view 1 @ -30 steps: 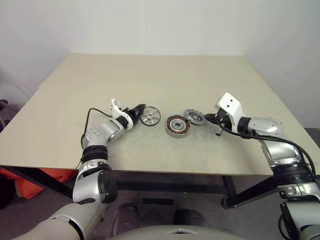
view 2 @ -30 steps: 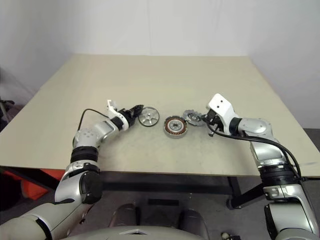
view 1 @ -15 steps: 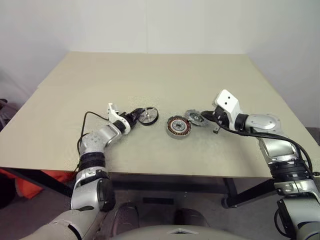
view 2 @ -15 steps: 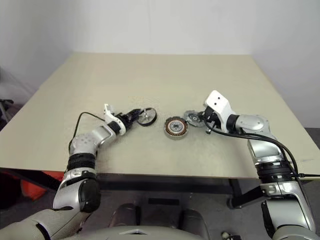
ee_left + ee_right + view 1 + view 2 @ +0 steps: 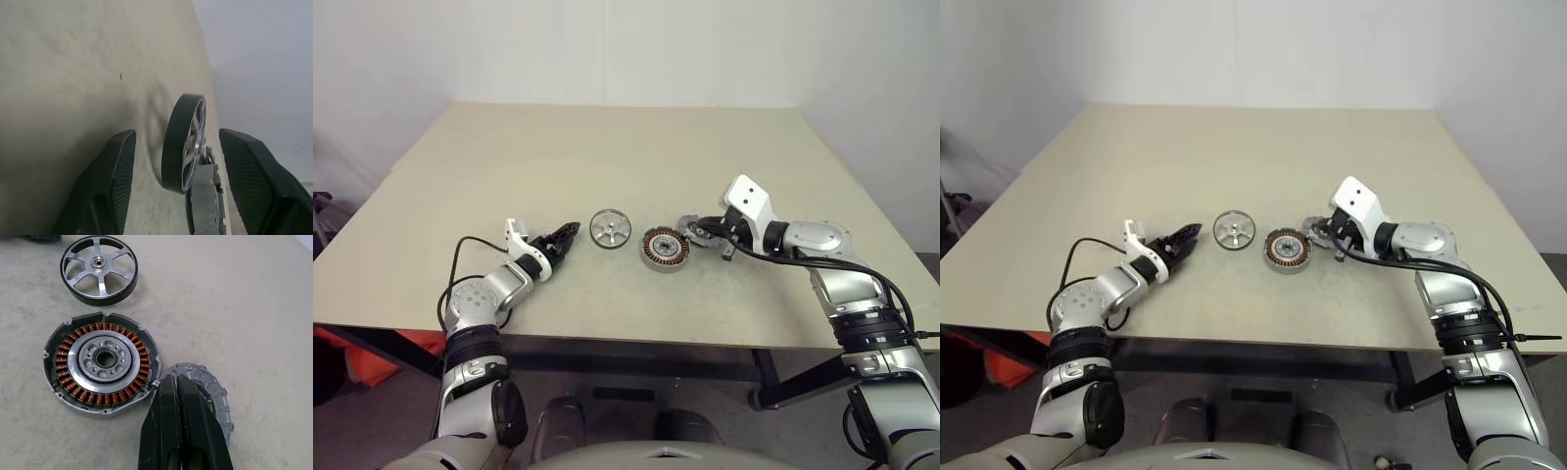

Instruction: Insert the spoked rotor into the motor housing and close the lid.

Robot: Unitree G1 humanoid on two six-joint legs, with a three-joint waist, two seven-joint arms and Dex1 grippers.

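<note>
a: wide beige table (image 5: 607,157) right across the middle, its top plain and matte, a few faint scuffs on it.

b: and behind the table a pale bare wall (image 5: 509,49), running along its far edge.

a: look under the table's near left corner, something orange-red (image 5: 362,364), partly hidden by the edge, can't tell what.

b: below the table's near edge, a black frame bar (image 5: 636,362), with a dark leg (image 5: 773,377) under the right side, and grey floor (image 5: 372,421) beneath it all.
</note>
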